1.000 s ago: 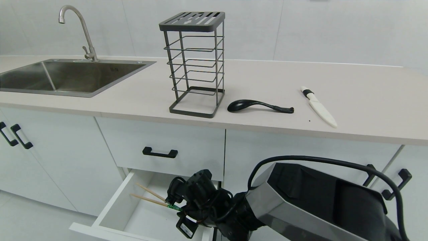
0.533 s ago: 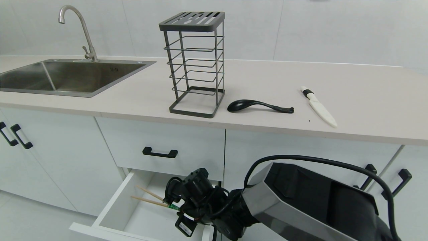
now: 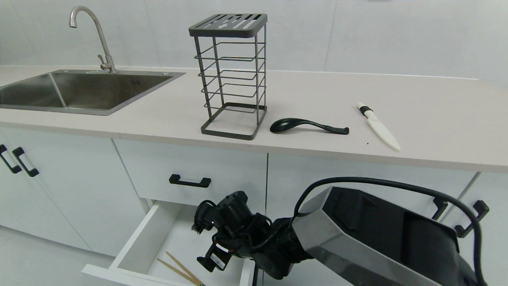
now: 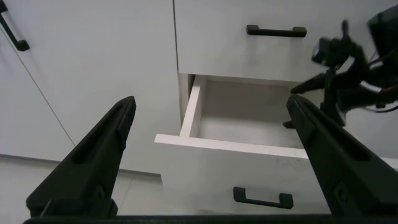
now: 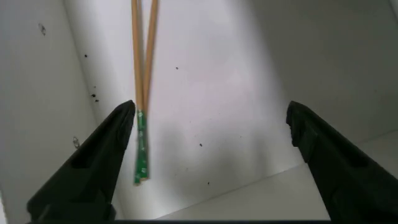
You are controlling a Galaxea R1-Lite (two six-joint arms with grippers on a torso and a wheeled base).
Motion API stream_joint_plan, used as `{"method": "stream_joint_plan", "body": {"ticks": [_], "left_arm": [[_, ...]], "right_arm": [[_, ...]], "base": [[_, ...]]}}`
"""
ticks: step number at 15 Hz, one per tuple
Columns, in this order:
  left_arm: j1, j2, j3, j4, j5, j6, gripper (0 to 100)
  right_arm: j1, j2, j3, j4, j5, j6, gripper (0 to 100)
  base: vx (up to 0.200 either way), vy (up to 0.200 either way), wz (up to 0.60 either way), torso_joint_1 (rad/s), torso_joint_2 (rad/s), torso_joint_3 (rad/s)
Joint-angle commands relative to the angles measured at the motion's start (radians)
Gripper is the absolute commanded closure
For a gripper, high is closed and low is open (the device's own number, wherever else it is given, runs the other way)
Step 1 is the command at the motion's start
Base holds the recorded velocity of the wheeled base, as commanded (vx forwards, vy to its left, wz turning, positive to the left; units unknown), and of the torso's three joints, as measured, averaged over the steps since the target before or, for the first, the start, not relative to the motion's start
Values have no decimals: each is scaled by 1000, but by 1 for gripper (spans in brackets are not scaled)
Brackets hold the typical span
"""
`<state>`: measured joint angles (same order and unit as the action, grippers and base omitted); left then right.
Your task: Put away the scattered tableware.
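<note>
Environment: kitchen. Evidence: stainless-steel sink (image 3: 99, 85), curved chrome faucet (image 3: 107, 59), pale beige countertop (image 3: 317, 91), white cabinet fronts (image 3: 190, 163) with black bar handles (image 3: 189, 182), dark metal wire knife rack (image 3: 228, 26).

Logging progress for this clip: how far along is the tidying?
Done: the chopsticks lie loose in the open drawer. In hand: nothing; the right hand hangs open over that drawer. Left: the black spoon and the white knife lie on the counter, and the drawer is not yet shut.
</note>
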<state>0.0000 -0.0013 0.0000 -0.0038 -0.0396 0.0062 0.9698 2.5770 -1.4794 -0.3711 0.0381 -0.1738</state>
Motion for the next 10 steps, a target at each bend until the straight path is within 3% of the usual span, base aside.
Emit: {"method": "stream_joint_plan", "body": {"ticks": [1,6,10], "left_arm": [[0,1,0,-1,0,0,0],[0,1,0,-1,0,0,0],[0,1,0,-1,0,0,0]], "right_arm": [[21,-132,21,-2,-7,7,0],[104,-284,44,1,-9,5,0],[147,-468,289,-8,-41,0,0]], "base": [[0,0,0,0,0,0],[0,0,0,0,0,0],[0,0,0,0,0,0]]}}
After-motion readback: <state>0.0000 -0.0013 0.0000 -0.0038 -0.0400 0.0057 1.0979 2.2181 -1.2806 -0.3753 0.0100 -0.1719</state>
